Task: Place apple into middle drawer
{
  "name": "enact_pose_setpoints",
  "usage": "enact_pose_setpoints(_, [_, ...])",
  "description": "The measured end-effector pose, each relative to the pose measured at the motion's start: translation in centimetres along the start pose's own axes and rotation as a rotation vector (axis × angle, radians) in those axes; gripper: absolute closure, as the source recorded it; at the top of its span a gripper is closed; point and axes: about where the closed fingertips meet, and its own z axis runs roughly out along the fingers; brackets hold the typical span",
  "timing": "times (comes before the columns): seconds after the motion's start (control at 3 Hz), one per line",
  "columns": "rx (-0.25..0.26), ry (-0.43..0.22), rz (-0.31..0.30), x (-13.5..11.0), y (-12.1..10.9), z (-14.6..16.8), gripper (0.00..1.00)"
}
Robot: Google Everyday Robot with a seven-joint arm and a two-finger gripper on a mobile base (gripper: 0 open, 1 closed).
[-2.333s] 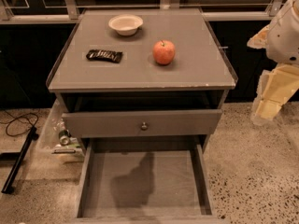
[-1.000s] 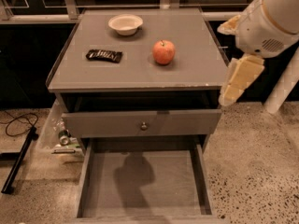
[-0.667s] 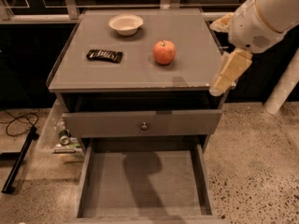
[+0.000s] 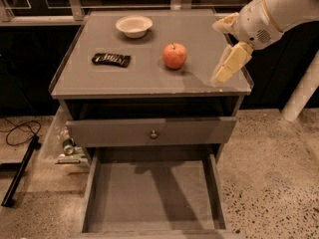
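The red apple (image 4: 174, 56) with a yellowish blush stands upright on the grey cabinet top (image 4: 124, 78), right of centre. The middle drawer (image 4: 154, 195) is pulled out wide at the bottom of the camera view; its flat grey floor is bare. My gripper (image 4: 225, 68), cream-coloured on a white arm, hangs over the right edge of the cabinet top, about a hand's width right of the apple and apart from it. It holds nothing that I can see.
A white bowl (image 4: 133, 25) stands at the back of the top and a dark snack bar (image 4: 111, 59) lies to the left. A shut drawer front with a round knob (image 4: 153, 133) sits above the open drawer. Cables and clutter (image 4: 65, 148) lie on the floor at left.
My arm has swung in from the right and moved left, so the gripper now hangs over the cabinet top's right edge, nearer the apple. The apple and the drawers have not moved.
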Motion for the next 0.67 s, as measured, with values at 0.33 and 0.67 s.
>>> enact_pose_setpoints(0.33, [0.000, 0.000, 0.000, 0.0, 0.0, 0.0, 0.00])
enact_pose_setpoints(0.67, [0.005, -0.063, -0.004, -0.6, -1.1, 1.9, 0.00])
